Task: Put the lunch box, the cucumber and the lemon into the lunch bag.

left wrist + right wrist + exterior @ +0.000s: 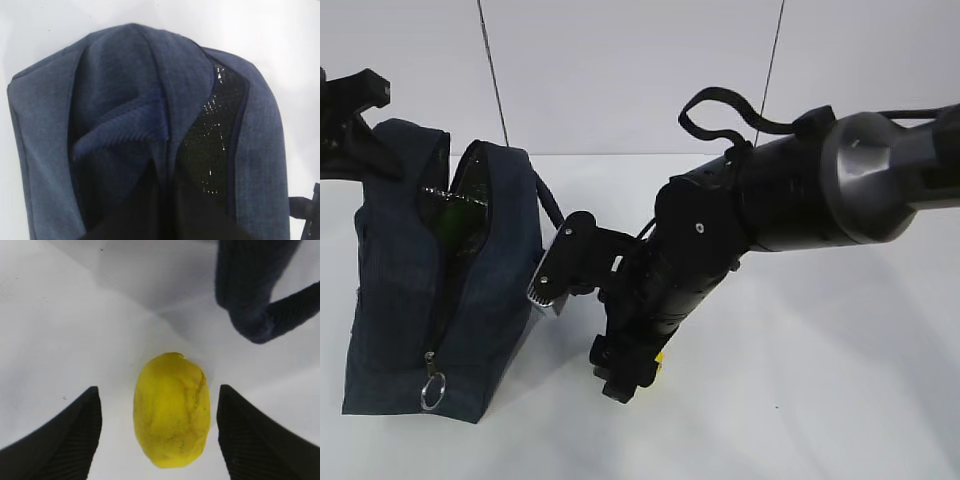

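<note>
The navy lunch bag (440,290) stands at the left with its top unzipped. Something dark green and glossy, which looks like the cucumber (458,215), shows inside the opening. My left gripper (360,120) is at the bag's top left corner, shut on the fabric edge; in the left wrist view the lunch bag (125,100) fills the frame and the left gripper (165,220) is a dark shape at the bottom. The yellow lemon (171,409) lies on the table between the wide-open fingers of my right gripper (158,390), untouched. The lunch box is hidden.
The white table (800,380) stretches to the right and front. A metal ring pull (433,390) hangs at the bag's lower front. A bag strap handle (265,305) loops down close beyond the lemon. My right arm (770,200) reaches in from the right.
</note>
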Tool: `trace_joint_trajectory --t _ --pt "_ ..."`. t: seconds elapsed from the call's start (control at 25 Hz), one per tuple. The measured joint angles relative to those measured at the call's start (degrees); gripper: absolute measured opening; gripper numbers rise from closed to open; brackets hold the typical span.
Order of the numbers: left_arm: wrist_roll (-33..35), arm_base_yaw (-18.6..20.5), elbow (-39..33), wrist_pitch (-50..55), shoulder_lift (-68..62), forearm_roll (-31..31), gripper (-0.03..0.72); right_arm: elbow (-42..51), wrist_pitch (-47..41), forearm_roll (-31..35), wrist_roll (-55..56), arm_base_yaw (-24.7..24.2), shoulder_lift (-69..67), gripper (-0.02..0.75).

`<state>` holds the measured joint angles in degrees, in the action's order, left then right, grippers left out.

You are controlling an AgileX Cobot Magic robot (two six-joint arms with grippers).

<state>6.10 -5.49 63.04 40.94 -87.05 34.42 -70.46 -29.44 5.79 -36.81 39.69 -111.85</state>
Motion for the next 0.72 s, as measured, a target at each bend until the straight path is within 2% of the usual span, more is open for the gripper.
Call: trace_joint_trajectory --t 0.32,0.72 --pt "0.0 0.0 0.0 -0.1 0.0 0.0 -0.007 0.0 1.4 -0.3 -0.3 -2.3 -1.6 0.543" --pt "0.0 0.0 0.0 -0.2 0.0 0.0 -0.007 0.0 2.1 -0.2 -1.1 -2.3 -3.7 0.543"
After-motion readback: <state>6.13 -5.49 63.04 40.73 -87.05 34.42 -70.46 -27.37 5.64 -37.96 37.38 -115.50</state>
